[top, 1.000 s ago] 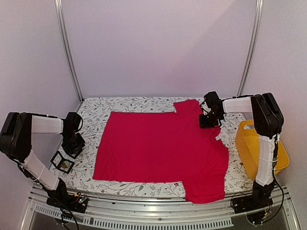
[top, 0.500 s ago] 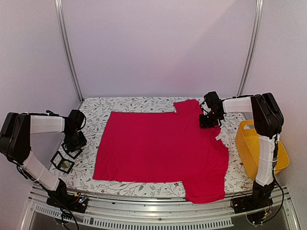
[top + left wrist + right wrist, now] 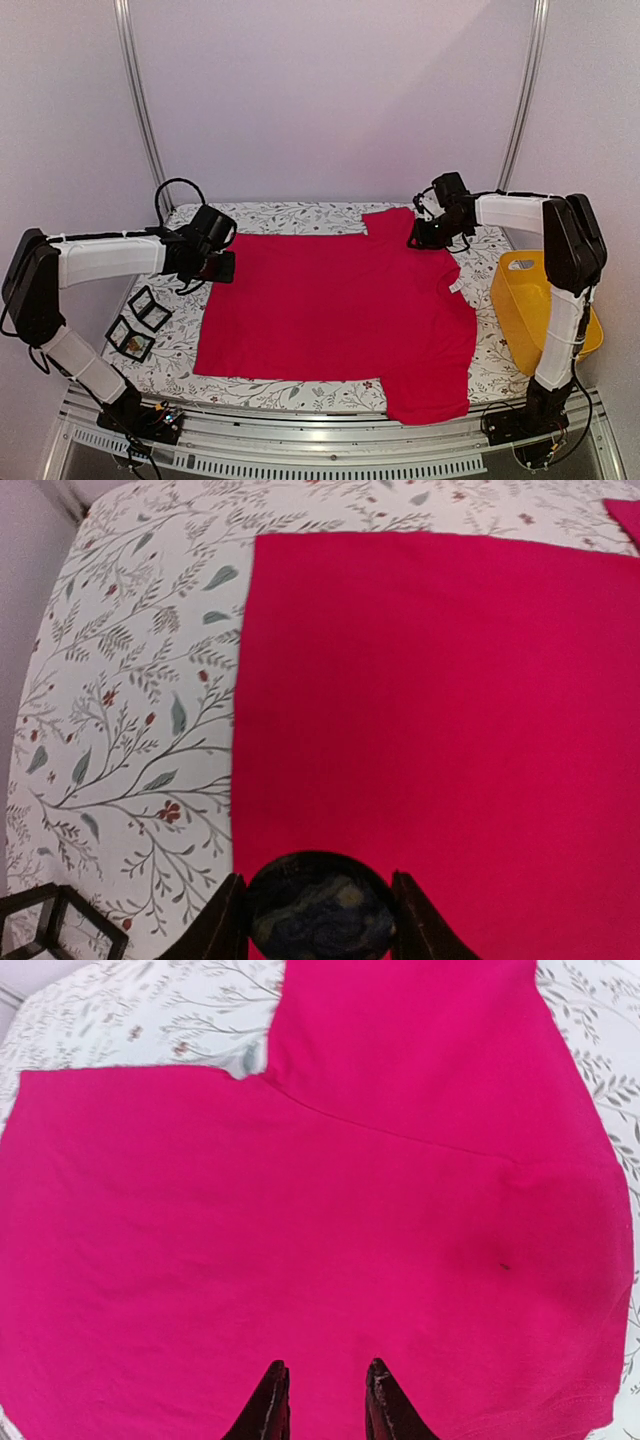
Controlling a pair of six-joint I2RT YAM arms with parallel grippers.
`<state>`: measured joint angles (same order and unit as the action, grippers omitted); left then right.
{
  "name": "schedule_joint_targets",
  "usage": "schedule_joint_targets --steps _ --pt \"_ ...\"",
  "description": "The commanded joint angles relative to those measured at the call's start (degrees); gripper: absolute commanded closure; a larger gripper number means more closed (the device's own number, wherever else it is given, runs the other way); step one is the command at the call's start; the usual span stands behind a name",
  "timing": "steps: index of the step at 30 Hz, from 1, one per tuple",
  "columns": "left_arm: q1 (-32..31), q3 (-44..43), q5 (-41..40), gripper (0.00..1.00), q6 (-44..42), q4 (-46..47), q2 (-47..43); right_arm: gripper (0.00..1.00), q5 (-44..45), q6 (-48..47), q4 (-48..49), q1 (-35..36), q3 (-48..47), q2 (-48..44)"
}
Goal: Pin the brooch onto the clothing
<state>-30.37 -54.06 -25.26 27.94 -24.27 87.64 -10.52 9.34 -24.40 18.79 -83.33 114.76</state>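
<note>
top view: shirt (image 3: pixel 335 310) lies flat on the surface (image 3: pixel 260 247). left pincer (image 3: pixel 222 266) is at its far left edge, right pincer (image 3: pixel 418 238) over its far right part.
left wrist: pincer grips a dark round brooch (image 3: pixel 318 912) above the shirt's left edge.
right wrist: pincer narrow, gripping nothing, above the shirt.
</note>
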Motion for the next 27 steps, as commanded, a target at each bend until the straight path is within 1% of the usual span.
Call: schedule_joint_targets --steps 1,4,8,11,13,15,20,27 --pt "-7.0 -4.7 6.1 0.66 -16.7 12.2 0.5 0.74 -10.3 0.3 2.6 1.9 -2.1 -4.8" --pt "-11.3 -8.0 9.5 0.67 -22.9 15.5 2.6 0.73 -15.5 0.4 2.7 4.0 -3.0 -6.0" --pt "-16.4 -10.9 12.5 0.67 -28.9 20.1 4.9 0.71 -29.7 3.3 6.0 5.6 -2.4 -7.8" --pt "-18.6 -11.6 14.1 0.67 -32.1 23.2 5.6 0.68 -36.2 7.4 10.4 7.1 -0.4 -9.8" --pt "-19.6 -11.4 15.7 0.67 -33.3 26.9 5.9 0.65 -39.5 8.5 12.0 8.8 0.0 -10.6" --pt "-20.6 -11.6 16.4 0.67 -34.3 28.2 6.2 0.62 -40.9 9.1 13.3 10.5 0.0 -10.8" --pt "-22.7 -11.2 14.3 0.68 -37.0 30.4 6.7 0.62 -43.3 13.0 16.6 12.5 -0.3 -9.5" --pt "-23.4 -11.7 11.9 0.68 -38.0 30.5 7.9 0.62 -46.1 13.6 17.0 14.8 -2.0 -6.8"
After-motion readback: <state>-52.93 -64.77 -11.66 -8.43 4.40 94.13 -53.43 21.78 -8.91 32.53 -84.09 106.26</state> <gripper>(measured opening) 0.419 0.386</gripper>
